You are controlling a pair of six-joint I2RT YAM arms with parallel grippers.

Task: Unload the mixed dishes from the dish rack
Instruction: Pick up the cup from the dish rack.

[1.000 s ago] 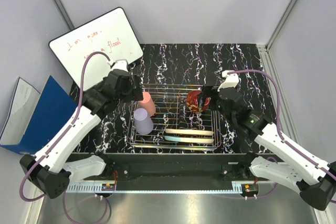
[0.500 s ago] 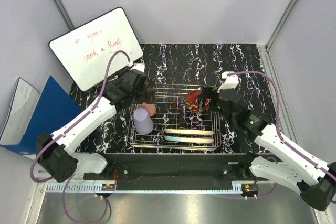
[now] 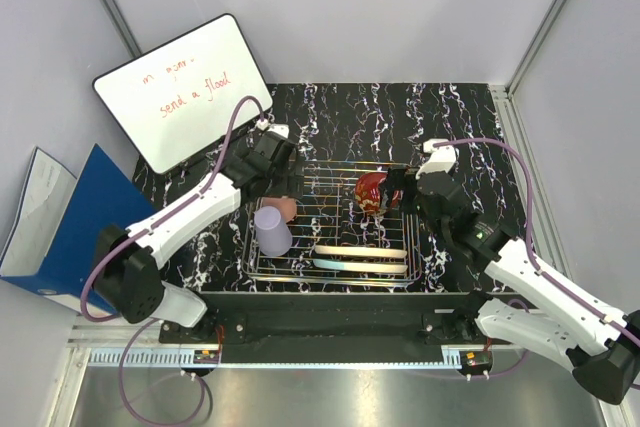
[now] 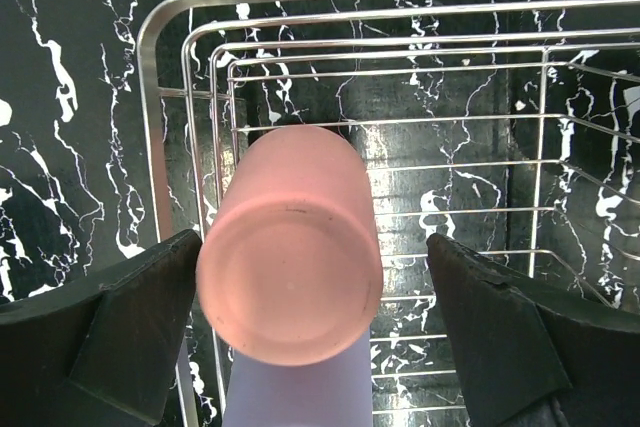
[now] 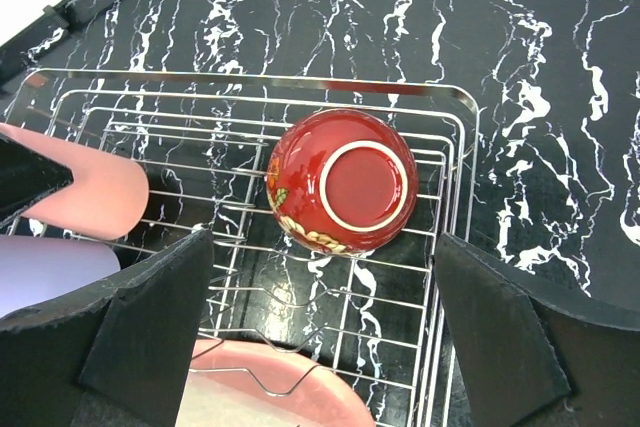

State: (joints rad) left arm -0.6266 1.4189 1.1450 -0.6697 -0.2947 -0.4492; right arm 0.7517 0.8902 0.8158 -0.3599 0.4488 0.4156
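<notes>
A: How much have I unloaded?
B: Nothing, by the look of it. Your rectangular silver wire dish rack (image 3: 335, 280) on the black marbled table (image 3: 450, 127) holds all five: salmon-pink cup (image 3: 284, 209) and lavender cup (image 3: 272, 230) base-up at its left, glossy red patterned bowl (image 3: 370, 190) foot-up at back right, pink-and-cream plate (image 3: 360, 250) and light-blue-and-cream plate (image 3: 355, 266) on edge along the near side
A: My grippers?
B: Both spread wide, empty. Your left gripper (image 4: 312, 247) flanks the pink cup, your right gripper (image 5: 322, 239) the bowl
A: What differs between views?
B: Your wrist views show each dish centred between its fingers; overhead cannot show that. Only overhead shows both plates
</notes>
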